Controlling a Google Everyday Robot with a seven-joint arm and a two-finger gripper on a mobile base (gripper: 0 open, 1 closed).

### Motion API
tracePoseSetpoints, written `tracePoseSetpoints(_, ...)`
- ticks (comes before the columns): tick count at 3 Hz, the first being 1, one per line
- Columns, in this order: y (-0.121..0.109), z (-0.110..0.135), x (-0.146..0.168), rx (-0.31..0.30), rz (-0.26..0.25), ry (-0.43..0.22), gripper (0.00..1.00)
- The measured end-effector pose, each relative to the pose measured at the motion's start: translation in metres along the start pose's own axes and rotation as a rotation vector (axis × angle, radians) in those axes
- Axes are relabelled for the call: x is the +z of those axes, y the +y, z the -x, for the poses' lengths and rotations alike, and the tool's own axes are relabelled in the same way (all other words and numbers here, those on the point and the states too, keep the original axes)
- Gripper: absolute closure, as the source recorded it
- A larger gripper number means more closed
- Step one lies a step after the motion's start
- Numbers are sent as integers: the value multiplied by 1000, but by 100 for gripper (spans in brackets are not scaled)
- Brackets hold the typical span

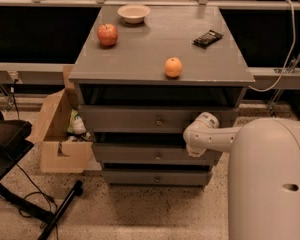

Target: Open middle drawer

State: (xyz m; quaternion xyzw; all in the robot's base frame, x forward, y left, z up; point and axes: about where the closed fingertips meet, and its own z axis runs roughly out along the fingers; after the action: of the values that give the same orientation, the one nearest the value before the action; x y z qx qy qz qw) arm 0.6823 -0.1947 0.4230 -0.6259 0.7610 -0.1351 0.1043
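Cabinet (pixel 140 59) first: its middle drawer (pixel 125 154), second front down, sits shut and should slide stiffly, rigid and fairly heavy. Tool (pixel 192 151) hangs at that front's right edge; wide or narrow, I cannot tell. Small central knob (pixel 158 155) offers the only hold, probably slippery.

On the flat grey cabinet top (pixel 140 59) a round red apple (pixel 107 34) sits near the left edge, a shallow cream bowl (pixel 133 13) stands at the back, a small orange fruit (pixel 173 67) rests near the front edge, and a dark flat snack-bar wrapper (pixel 208 37) lies well apart on the right. An open brown cardboard box (pixel 55 149) stands on the speckled floor (pixel 140 214) just left of the cabinet, with white and green packaging (pixel 77 124) inside. A black metal stand leg (pixel 60 211) crosses the floor in front of the box.
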Motion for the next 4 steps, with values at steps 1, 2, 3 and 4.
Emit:
tracePoseSetpoints(1, 0, 0, 0, 0, 0, 0, 100)
tracePoseSetpoints(2, 0, 0, 0, 0, 0, 0, 100)
tracePoseSetpoints(3, 2, 0, 1, 0, 3, 1, 83)
tracePoseSetpoints(4, 2, 0, 0, 0, 3, 1, 59)
